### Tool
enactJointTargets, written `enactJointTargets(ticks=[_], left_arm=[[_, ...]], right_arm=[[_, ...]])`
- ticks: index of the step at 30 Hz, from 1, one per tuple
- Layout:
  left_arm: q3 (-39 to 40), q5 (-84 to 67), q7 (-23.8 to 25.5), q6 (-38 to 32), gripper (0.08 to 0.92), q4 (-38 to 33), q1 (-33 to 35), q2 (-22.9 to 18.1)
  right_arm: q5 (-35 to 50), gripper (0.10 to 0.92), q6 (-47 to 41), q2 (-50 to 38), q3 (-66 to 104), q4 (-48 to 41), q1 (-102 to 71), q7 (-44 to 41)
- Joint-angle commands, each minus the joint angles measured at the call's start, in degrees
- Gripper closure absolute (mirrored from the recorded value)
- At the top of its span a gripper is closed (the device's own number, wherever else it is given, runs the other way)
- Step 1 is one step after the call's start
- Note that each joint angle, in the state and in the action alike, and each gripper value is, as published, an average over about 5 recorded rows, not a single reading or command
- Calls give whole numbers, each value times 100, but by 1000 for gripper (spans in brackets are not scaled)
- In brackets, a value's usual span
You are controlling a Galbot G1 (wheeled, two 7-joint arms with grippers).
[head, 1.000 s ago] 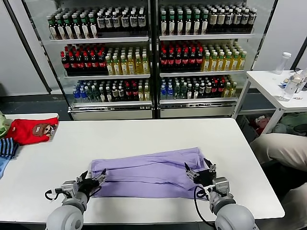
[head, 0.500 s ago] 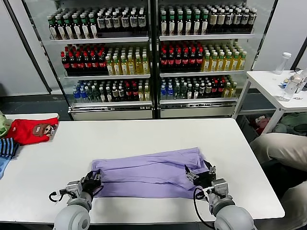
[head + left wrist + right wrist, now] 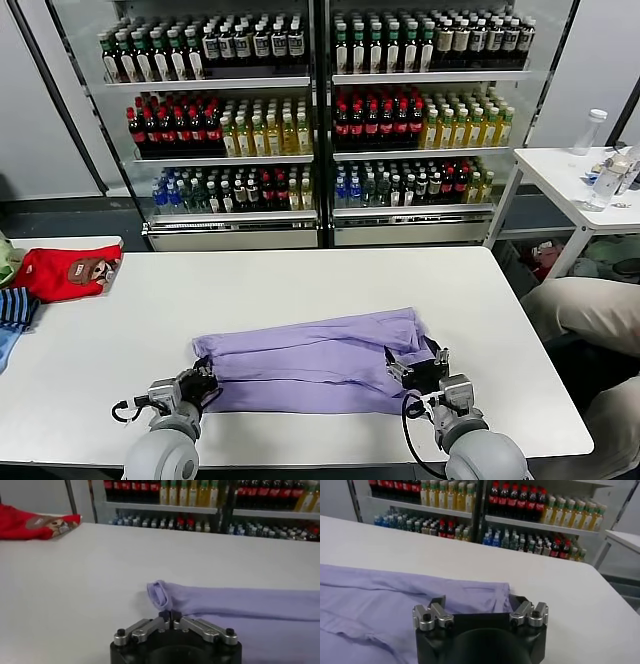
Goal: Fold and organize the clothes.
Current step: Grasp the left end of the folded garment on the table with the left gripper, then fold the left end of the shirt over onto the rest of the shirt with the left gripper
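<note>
T-shirt [image 3: 315, 362] lies flat, lower centre of head view, on the white table [image 3: 300, 280], already folded into a long band running left-right.

L gripper [image 3: 196, 385] at lower left, at the shirt's left end. In the L wrist view [image 3: 169, 619] fingers are pinched together, tips touching, right at the near cloth edge beside the rolled hem. Looks like it has nipped a thin bit of fabric, but can't confirm cloth is actually between the tips.

R gripper [image 3: 418, 365] at lower right, over the shirt's right end. R wrist view [image 3: 479, 611] shows fingers spread apart, straddling the cloth, nothing held.

Risks, my read:
- asymmetric grab: L clenched, R not. If both arms lift now, only the left end rises, so the band twists and the fold opens up.
- L pinch is at the very edge. Thin bite = slips out on lift, or catches top layer only and peels the fold apart.
- R fingers sit over a wrinkled spot. Closing there may bunch the fabric or miss the lower layer.
- cloth on smooth tabletop: any sideways drag shifts the whole shirt along with it.

Red garment [image 3: 68, 272] far left mid-frame, well apart, no interference.
</note>
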Motion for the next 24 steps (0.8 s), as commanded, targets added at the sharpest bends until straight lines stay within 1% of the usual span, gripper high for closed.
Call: enactJointTargets(ticks=[1, 5, 9, 13, 15, 17, 21, 24], left_arm=[[-708, 1591, 118, 42, 914, -270, 60, 295], [-1499, 1945, 363, 33, 914, -212, 294, 595], [-2445, 2161, 697, -125, 914, 45, 603, 944], [-2993, 2123, 1019, -221, 914, 135, 803, 1240], [-2926, 1923, 1113, -185, 914, -7, 827, 1272], [-2666, 1546, 1202, -41, 914, -327, 815, 1182], [-1860, 437, 1350, 269, 914, -1272, 781, 808], [-1076, 79, 1396, 278, 914, -1777, 769, 519]], right_arm=[[-6, 203, 4, -3, 9, 13, 15, 1], [-7, 203, 5, -14, 20, 34, 45, 1], [-3, 203, 8, -39, 65, 79, 78, 0], [0, 203, 7, -52, 139, 198, 135, 0], [-4, 203, 2, -42, 163, 256, 165, -1], [-16, 203, -1, -27, 167, 279, 184, -2], [-42, 203, -1, -22, 200, 291, 156, -6], [-44, 203, 1, -49, 269, 310, 107, -12]])
